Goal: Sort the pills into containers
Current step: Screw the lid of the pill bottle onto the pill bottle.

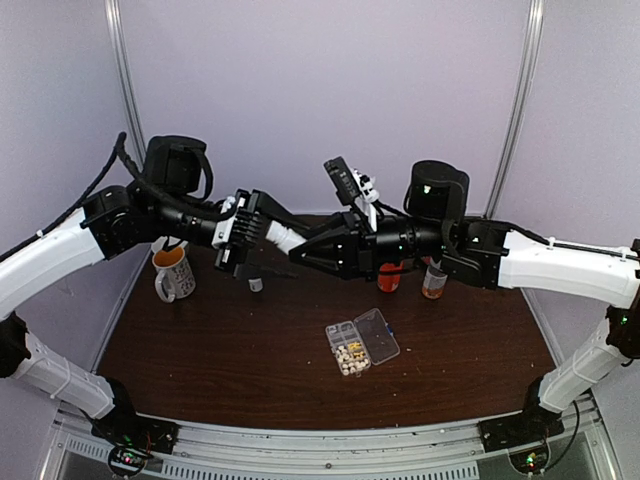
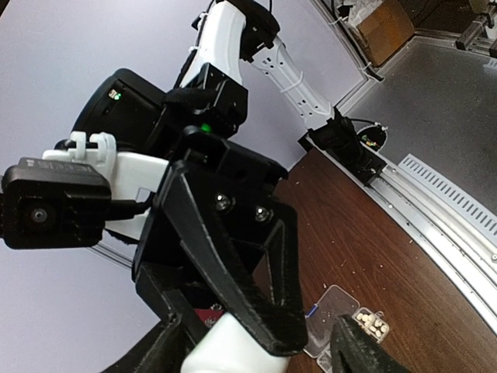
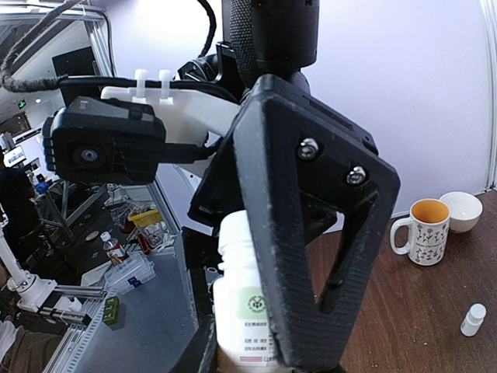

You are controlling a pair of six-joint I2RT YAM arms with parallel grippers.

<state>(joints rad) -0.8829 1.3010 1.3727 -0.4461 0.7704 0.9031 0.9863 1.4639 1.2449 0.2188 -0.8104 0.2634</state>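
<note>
Two arms met in mid-air above the brown table [image 1: 200, 370], with a white bottle [image 1: 285, 238] between the left claw [image 1: 265, 240] and the right claw [image 1: 302, 252]. From overhead I could not tell which one had it. The left wrist camera settled that. The right claw's black fingers [image 2: 233, 272] were clamped on the white bottle, while the left claw's own fingers [image 2: 357, 353] stood spread and gripped nothing, one just beside the bottle and the other well clear of it.

Only the right wrist camera showed the bottle's printed label. It also showed a mug [image 3: 423, 231], a white bowl [image 3: 460, 211] and a tiny white bottle [image 3: 472, 318] on the table.

Overhead, the clear box [image 1: 380, 335] lay near the middle of the table with its lid flat open. The pills [image 1: 350, 357] sat in its cells [image 1: 340, 333] at the near end. An orange bottle [image 1: 388, 277] and an amber bottle [image 1: 433, 280] stood behind the right arm, and I could not make out what they contained.
</note>
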